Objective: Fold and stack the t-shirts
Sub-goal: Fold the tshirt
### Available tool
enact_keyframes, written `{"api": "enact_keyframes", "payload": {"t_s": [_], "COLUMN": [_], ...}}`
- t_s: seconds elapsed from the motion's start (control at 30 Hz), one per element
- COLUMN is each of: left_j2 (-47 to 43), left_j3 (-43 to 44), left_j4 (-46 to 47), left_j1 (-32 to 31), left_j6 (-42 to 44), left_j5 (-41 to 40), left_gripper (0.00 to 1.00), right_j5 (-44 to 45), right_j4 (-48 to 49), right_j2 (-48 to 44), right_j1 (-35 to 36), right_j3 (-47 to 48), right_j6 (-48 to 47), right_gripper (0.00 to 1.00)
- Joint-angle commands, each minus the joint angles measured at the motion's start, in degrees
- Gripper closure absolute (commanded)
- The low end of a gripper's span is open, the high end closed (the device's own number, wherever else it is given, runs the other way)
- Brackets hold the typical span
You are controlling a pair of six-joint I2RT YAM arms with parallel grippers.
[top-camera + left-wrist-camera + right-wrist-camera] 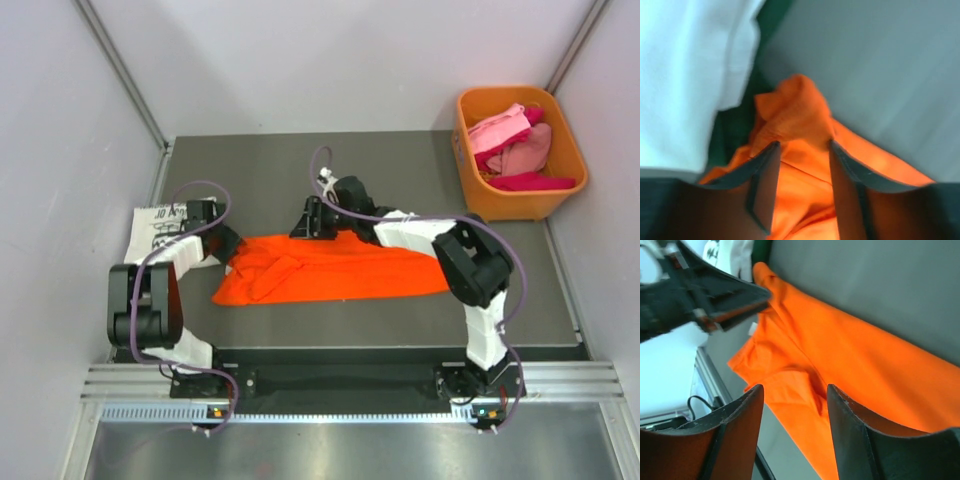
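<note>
The bright orange t-shirt [340, 268] lies crumpled lengthwise across the middle of the table. My left gripper [228, 247] is down at its left end. In the left wrist view its fingers stand apart around a raised bunch of orange cloth [795, 110], and the left gripper [802, 145] is open. My right gripper [308, 228] hangs at the shirt's far edge. It is open [795, 388], with the orange cloth [865, 355] below and nothing held. A white t-shirt with black print [155, 228] lies at the far left, beside the left gripper.
An orange plastic bin [520, 205] stands at the back right, holding pink, red and magenta t-shirts [510, 140]. The left arm [715, 290] shows in the right wrist view, close by. Grey walls close in both sides. A metal rail runs along the table's near edge.
</note>
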Motion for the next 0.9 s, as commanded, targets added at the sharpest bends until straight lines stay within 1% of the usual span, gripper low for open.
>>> {"api": "enact_keyframes", "payload": {"t_s": [0.0, 0.1, 0.17, 0.2, 0.33, 0.4, 0.43, 0.47, 0.53, 0.67, 0.7, 0.87], "left_j2": [4.0, 4.6, 4.0, 2.9, 0.3, 0.1, 0.1, 0.3, 0.4, 1.3, 1.4, 2.1], "left_j3": [1.3, 0.0, -0.6, -0.7, -0.3, 0.8, 1.1, 1.2, 0.9, 1.1, 1.2, 1.5], "left_j4": [1.0, 1.5, 1.2, 0.9, -0.4, -1.6, -1.8, -1.7, -0.9, -0.4, -0.4, -0.2], "left_j1": [0.7, 1.3, 1.4, 1.5, 1.5, 1.5, 1.5, 1.6, 1.6, 1.5, 1.5, 1.5], "left_j6": [0.0, -0.6, -0.8, -0.8, -0.3, 0.1, 0.3, 0.3, -0.1, -0.2, -0.1, 0.3], "left_j5": [2.5, 1.4, 0.1, -1.9, -5.8, -7.0, -6.9, -6.9, -6.2, -6.6, -6.9, -7.2], "left_gripper": [0.61, 0.67, 0.67, 0.67, 0.72, 0.82, 0.89, 1.0, 1.0, 1.0, 1.0, 1.0], "right_j5": [-1.8, -2.1, -2.2, -2.5, -3.7, -4.9, -5.7, -6.2, -6.8, -8.8, -8.8, -8.6], "right_j4": [5.3, 5.3, 5.2, 5.1, 5.8, 7.4, 8.3, 8.9, 7.0, 7.2, 7.2, 7.1], "right_j2": [4.1, 7.2, 8.5, 9.4, 10.7, 10.2, 10.0, 9.5, 8.7, 5.4, 3.3, -3.6], "right_j1": [2.8, 4.1, 4.6, 4.8, 5.9, 6.2, 6.3, 6.4, 6.4, 6.8, 6.9, 7.2], "right_j3": [5.3, 7.7, 8.3, 8.6, 8.1, 6.3, 5.4, 4.6, 3.6, -0.8, -3.2, -10.4], "right_j6": [2.6, 3.2, 3.3, 3.3, 3.7, 3.9, 4.0, 3.6, 2.4, -0.1, -0.5, -2.2], "right_gripper": [0.46, 0.47, 0.48, 0.49, 0.52, 0.55, 0.61, 0.62, 0.65, 0.78, 0.82, 0.89]}}
